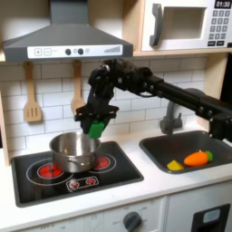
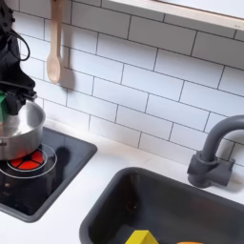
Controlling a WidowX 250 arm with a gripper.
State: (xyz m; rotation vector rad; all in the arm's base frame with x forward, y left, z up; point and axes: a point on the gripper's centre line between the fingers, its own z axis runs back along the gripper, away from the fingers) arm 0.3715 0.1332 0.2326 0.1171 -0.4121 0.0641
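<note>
My gripper (image 1: 95, 125) is shut on a small green block (image 1: 94, 130). It hangs just above the right rim of a silver pot (image 1: 74, 150) that stands between the two burners of the black stove top (image 1: 107, 176). In the second exterior view, the gripper (image 2: 8, 93) is at the left edge with the green block (image 2: 3, 103) partly cut off, right over the pot (image 2: 21, 132). I cannot tell whether the block touches the rim.
A sink (image 1: 216, 143) on the first exterior view's right holds a yellow piece (image 1: 174, 165) and an orange carrot (image 1: 197, 158). A grey faucet (image 2: 212, 152) stands behind it. Wooden utensils (image 1: 77, 95) hang on the tiled wall, under a range hood (image 1: 63, 41) and a microwave (image 1: 186, 23).
</note>
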